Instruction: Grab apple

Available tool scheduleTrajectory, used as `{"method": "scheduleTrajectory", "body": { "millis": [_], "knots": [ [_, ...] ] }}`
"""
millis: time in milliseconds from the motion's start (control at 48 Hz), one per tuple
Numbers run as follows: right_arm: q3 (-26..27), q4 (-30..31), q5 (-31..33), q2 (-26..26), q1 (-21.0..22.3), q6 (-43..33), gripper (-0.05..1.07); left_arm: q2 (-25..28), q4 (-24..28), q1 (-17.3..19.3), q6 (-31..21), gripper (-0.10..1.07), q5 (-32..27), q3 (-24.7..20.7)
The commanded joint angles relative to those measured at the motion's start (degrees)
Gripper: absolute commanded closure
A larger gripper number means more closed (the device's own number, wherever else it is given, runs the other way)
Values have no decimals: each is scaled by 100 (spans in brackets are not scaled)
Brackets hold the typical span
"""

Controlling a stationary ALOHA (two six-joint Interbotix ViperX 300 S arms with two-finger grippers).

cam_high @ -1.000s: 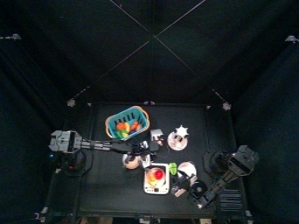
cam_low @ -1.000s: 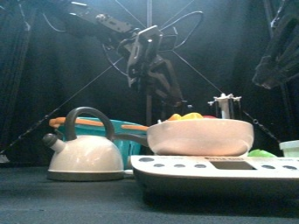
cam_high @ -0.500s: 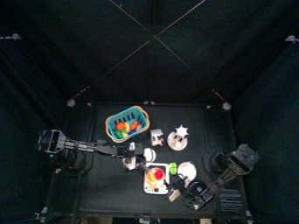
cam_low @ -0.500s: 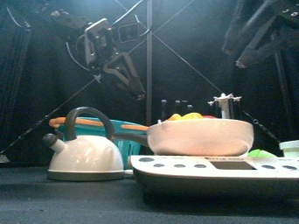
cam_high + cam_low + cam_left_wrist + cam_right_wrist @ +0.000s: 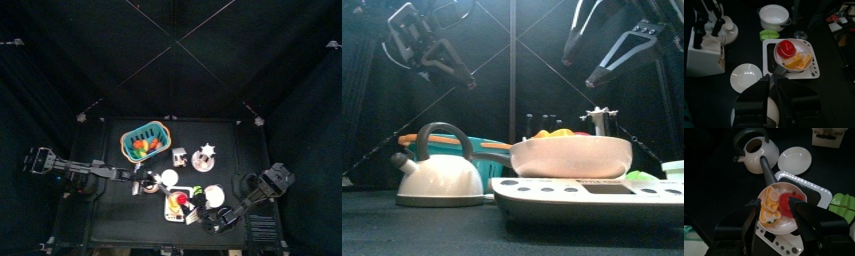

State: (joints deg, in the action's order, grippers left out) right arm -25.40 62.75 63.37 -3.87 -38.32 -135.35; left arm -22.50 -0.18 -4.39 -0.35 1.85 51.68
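Right claw spread above the bowl, partly hiding the apple.

teal basket, white kettle, knife block

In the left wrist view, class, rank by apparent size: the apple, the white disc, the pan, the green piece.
1. The pan, largest.
2. The white disc.
3. The apple.
4. The green piece, about level with the apple; it lies farther off, so the order is unsure.
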Motion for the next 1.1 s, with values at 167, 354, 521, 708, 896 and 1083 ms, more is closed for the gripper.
{"method": "scheduleTrajectory", "body": {
  "millis": [167,354,521,708,896,1083],
  "knots": [
    [-53,-290,-650,-70,193,70,19,-105,149,-26,9,38,1371,439],
    [9,-888,-747,-185,413,334,19,-26,149,-44,-18,38,1433,483],
    [105,-923,-721,-220,483,571,18,44,97,-44,-18,38,1433,475],
    [158,-976,-703,-299,554,615,14,44,79,-44,-18,38,1424,501],
    [176,-1002,-703,-413,624,624,5,44,79,-35,-18,38,1424,501],
    [202,-1055,-703,-501,694,650,5,44,79,-35,-18,38,1424,510]
  ]
}}
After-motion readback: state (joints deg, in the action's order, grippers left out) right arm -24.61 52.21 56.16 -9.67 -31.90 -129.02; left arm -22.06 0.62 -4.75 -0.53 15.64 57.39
